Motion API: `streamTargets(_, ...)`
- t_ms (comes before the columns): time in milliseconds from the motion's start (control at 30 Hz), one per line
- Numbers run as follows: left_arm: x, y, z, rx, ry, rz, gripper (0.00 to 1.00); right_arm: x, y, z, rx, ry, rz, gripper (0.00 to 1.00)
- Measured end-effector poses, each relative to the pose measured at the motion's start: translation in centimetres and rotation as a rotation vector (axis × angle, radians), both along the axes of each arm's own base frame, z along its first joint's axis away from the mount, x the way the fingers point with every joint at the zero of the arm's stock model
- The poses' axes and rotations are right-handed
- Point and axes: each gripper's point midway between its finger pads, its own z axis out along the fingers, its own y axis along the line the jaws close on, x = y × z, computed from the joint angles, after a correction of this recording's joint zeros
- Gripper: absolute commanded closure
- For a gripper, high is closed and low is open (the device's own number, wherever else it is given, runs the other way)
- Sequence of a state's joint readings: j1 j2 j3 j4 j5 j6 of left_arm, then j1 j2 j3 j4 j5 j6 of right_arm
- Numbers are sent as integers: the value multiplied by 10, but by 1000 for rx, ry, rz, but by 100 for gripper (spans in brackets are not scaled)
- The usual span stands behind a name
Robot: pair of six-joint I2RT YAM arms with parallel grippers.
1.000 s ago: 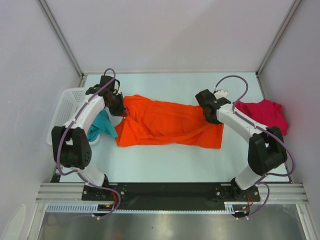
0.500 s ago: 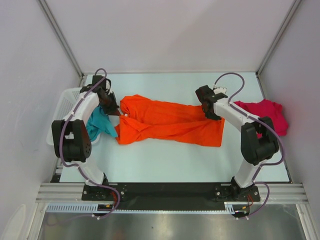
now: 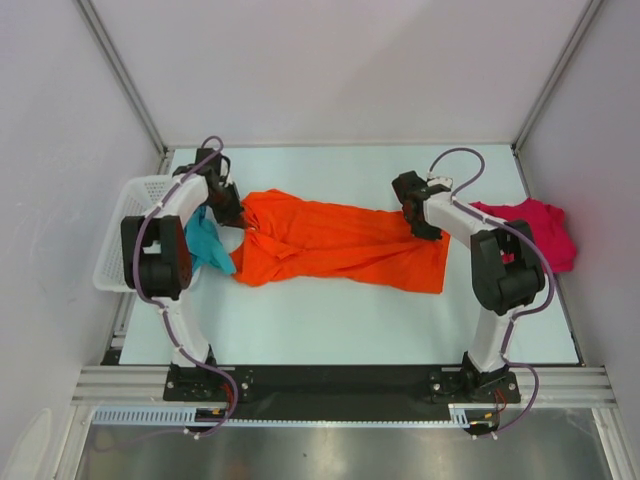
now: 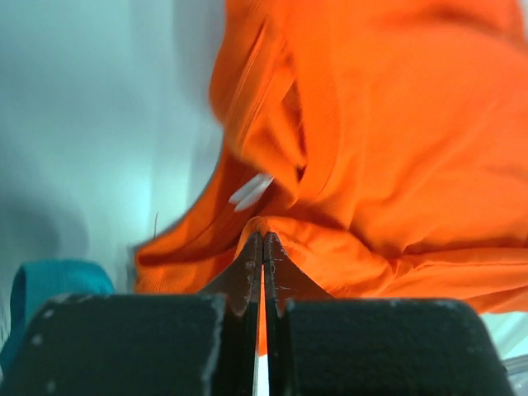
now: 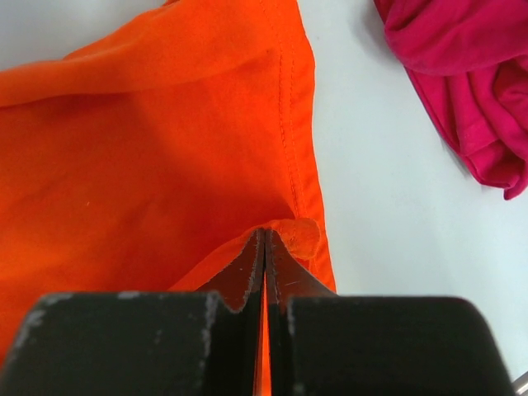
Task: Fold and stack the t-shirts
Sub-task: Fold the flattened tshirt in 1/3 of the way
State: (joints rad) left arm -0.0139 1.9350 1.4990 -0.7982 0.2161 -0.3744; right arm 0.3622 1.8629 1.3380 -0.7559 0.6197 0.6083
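The orange t-shirt (image 3: 340, 245) lies stretched left to right across the middle of the table. My left gripper (image 3: 238, 218) is shut on the cloth near the middle of its left end; in the left wrist view the orange t-shirt (image 4: 388, 157) bunches over the tips of the gripper (image 4: 263, 237). My right gripper (image 3: 428, 230) is shut on it partway along its right edge, where a fold of the orange t-shirt (image 5: 165, 165) sits at the gripper (image 5: 264, 233). The crimson t-shirt (image 3: 535, 230) lies crumpled at the right, also seen as the crimson t-shirt (image 5: 462, 74). The teal t-shirt (image 3: 208, 248) hangs at the basket.
A white mesh basket (image 3: 135, 215) stands at the left edge of the table, beside the left arm. White walls close in the table on three sides. Bare table (image 3: 340, 320) lies between the orange t-shirt and the arm bases.
Both grippers have moved down toward the table, still shut on the orange t-shirt. The cloth still looks much the same.
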Motion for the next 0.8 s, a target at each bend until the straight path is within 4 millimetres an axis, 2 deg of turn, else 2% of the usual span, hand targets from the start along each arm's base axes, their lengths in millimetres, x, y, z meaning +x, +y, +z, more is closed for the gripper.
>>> streamTargets(100, 18, -3, 6, 0, -32, -5, 100, 5, -4, -4, -2, 6, -13, 100)
streamTargets(167, 31, -5, 10, 0, -51, -9, 93, 9, -6, -6, -1, 7, -21, 100)
streamTargets(200, 36, -5, 10, 0, -57, -9, 86, 10, -7, -7, 2, 7, -23, 100)
streamTargets(233, 41, -5, 10, 0, -56, -11, 71, 12, -7, -7, 7, 9, -25, 96)
streamTargets(333, 51, -8, 4, 6, -56, -23, 43, 19, -8, -5, 20, 2, -30, 86)
streamTargets(433, 44, -8, 1, 19, -28, -27, 33, 22, -8, -2, 25, -6, -28, 77)
streamTargets(633, 38, -10, 1, 31, -18, -33, 30, 23, -6, -1, 30, -4, -16, 70)
streamTargets(800, 19, -12, 7, 33, -11, -40, 30, 28, 2, 8, 36, -21, 6, 69)
